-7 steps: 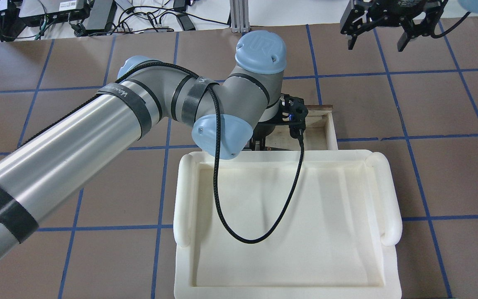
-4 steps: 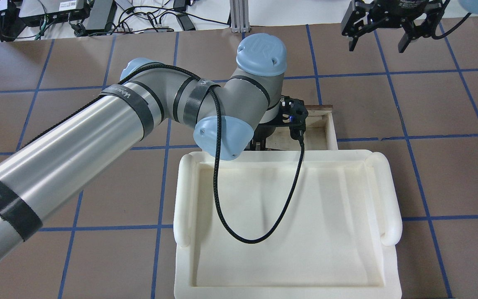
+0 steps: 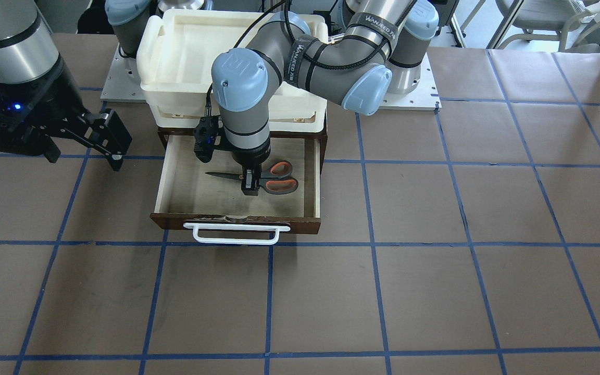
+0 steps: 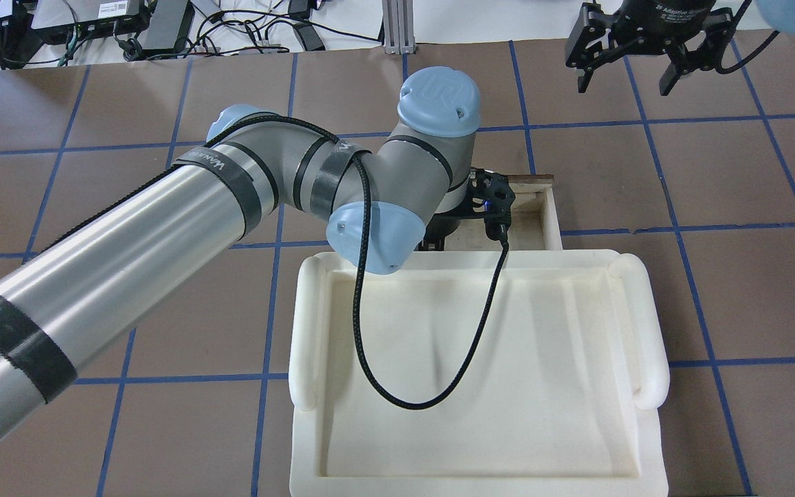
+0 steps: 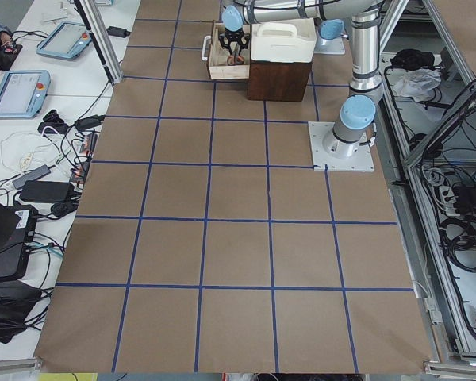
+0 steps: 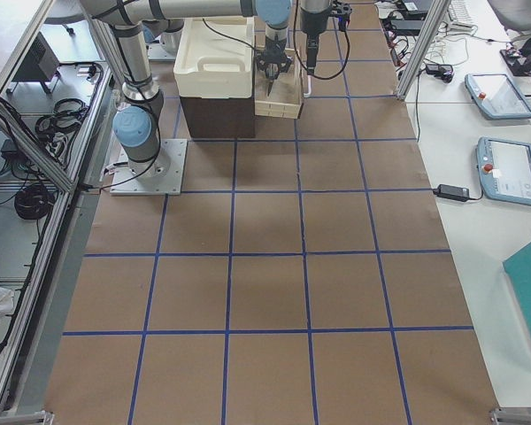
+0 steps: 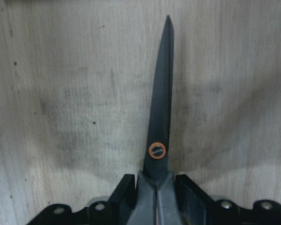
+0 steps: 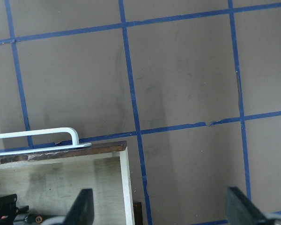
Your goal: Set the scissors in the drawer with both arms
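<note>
The left end effector point(image 3: 249, 186) reaches down into the open drawer point(image 3: 162, 179) near the middle of the desk point(image 3: 435, 234). It is clamped on the scissors point(image 7: 160, 117), held inside close to the pale floor. The right end effector point(image 4: 624, 79) hangs beside the drawer's front corner, its fingers wide apart

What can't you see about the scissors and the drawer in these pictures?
Overhead view: the scissors are hidden under the left arm and the white tray, which also covers most of the drawer.
Left wrist view: the scissors' handles are cut off by the bottom edge.
Both side views: the scissors are too small and far to see clearly.
No view shows whether they touch the drawer floor.
</note>
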{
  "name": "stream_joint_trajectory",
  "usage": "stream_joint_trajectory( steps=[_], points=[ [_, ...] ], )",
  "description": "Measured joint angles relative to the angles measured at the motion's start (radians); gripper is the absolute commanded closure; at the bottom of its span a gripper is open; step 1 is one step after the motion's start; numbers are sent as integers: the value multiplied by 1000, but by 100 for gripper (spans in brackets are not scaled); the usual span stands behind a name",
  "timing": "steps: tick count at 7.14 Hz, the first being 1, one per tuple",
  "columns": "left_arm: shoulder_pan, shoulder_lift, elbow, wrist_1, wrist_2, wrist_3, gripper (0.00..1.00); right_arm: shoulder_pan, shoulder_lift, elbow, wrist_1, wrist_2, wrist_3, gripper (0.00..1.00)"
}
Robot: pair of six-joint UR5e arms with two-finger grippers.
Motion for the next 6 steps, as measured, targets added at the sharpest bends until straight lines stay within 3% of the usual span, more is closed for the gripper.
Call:
stream_joint_trajectory(
  steps=[1,4,6],
  points=[
    [-1,-2,0,2,-1,0,72,1,-1,4,1,-1,0,0],
    [-2,-7,-1,5,-2,2,41,8,-4,14,3,25,1,0],
    [-1,-8,-1,11,-25,4,34,9,-4,15,4,35,0,0]
  ],
)
